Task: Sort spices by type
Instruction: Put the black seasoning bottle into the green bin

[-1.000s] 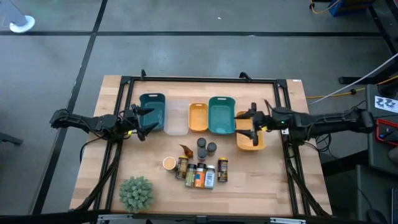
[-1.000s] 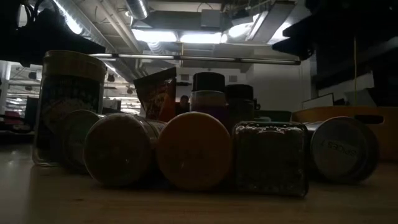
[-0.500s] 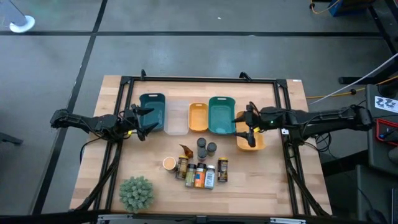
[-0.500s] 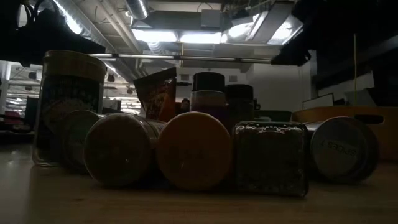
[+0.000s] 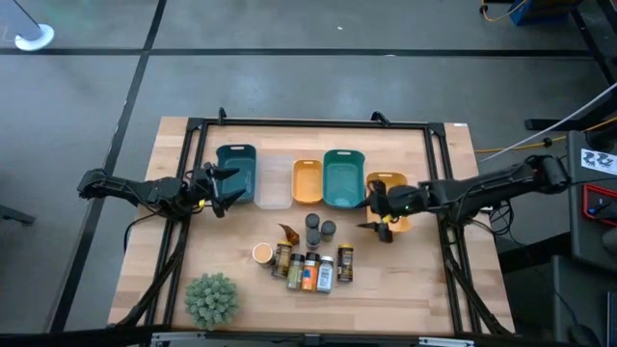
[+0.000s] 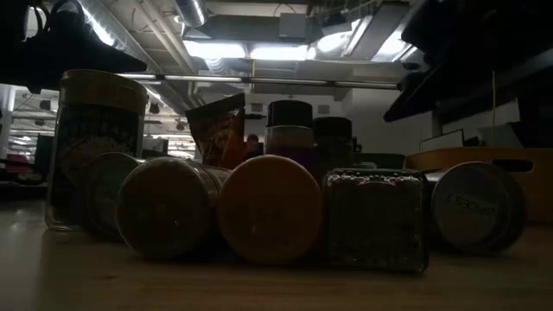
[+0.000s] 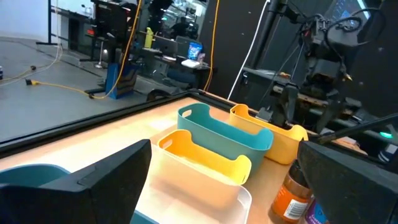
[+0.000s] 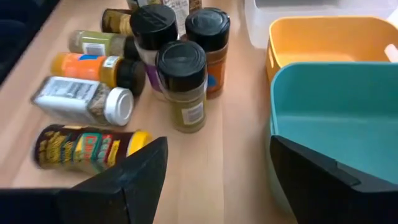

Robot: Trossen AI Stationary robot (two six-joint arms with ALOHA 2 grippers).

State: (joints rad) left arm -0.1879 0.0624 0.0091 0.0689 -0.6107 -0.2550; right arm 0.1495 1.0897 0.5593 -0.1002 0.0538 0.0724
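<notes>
Nothing is sorted yet: every one of the spices [image 5: 308,258] sits clustered on the surface [image 5: 424,280], trays [image 5: 342,178] apparently bare, my right hand [image 5: 376,220] spread and empty nearby.

Five trays are sitting in a row across the bench [image 5: 424,289]: a dark teal tray [image 5: 237,172], a clear tray [image 5: 274,182], an orange tray [image 5: 307,181], a larger teal tray [image 5: 342,179] and another orange tray [image 5: 397,183]. A green bushy plant [image 5: 211,298] is standing near the bench's front left corner.

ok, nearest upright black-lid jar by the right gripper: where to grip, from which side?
Judging by its pose: the upright black-lid jar is best taken by its body just under the lid, from the tray side. The right gripper, open, already faces it across bare wood; the other upright jars crowd its far side.
</notes>
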